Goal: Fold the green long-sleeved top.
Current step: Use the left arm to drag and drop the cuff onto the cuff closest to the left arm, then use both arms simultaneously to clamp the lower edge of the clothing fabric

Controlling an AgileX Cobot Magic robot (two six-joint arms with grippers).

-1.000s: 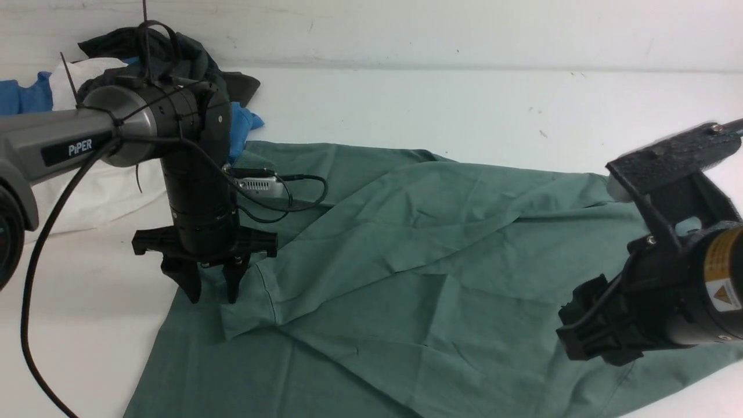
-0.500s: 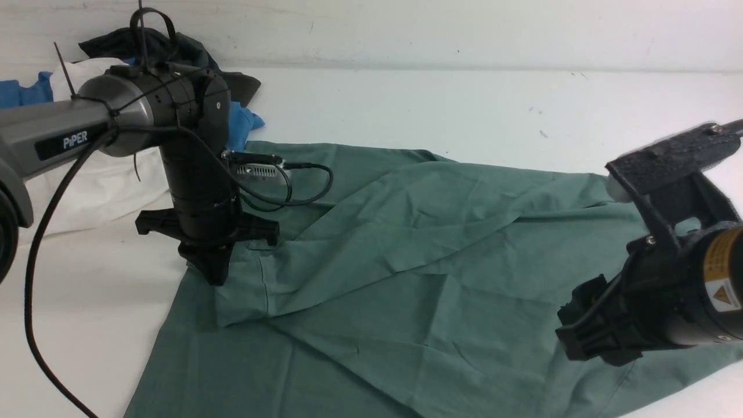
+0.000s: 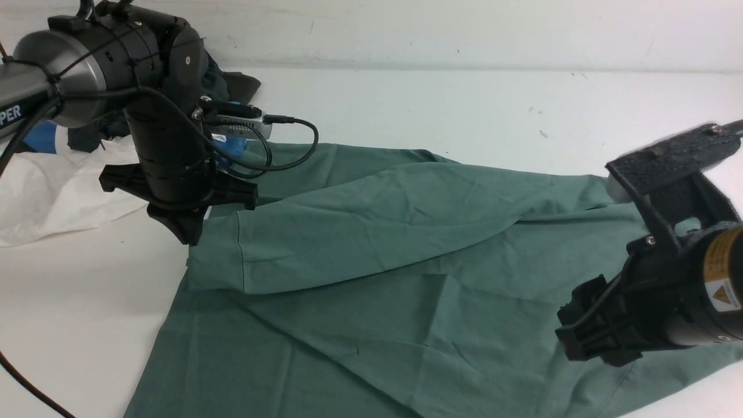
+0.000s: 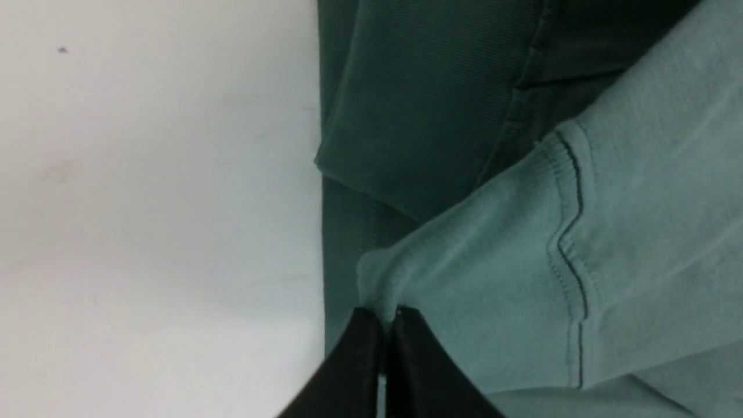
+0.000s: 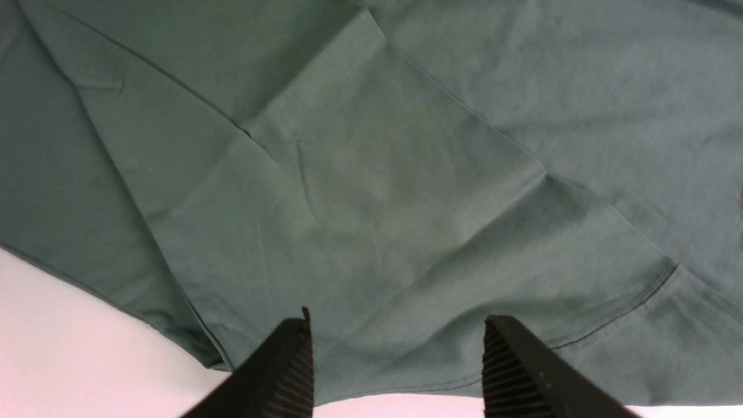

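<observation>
The green long-sleeved top [image 3: 406, 278] lies spread across the white table, wrinkled. My left gripper [image 3: 187, 235] is at its left side, shut on the cuff end of a sleeve, which hangs lifted and stretched out toward the middle. In the left wrist view the two black fingers [image 4: 360, 360] pinch the green top's [image 4: 493, 278] stitched cuff between them. My right gripper [image 5: 395, 325] hovers open over the top's [image 5: 377, 174] hem near the table's front right, with nothing between its fingers. In the front view the right gripper [image 3: 598, 334] points down toward the cloth.
A pile of other garments sits at the back left: a white one [image 3: 52, 180], a blue one [image 3: 40, 136] and a dark one [image 3: 235, 84]. Bare white table [image 3: 464, 104] runs behind the top up to the wall.
My left gripper closed on the sleeve cuff, then rose and moved back and left, pulling the sleeve taut. The right arm has not moved.
</observation>
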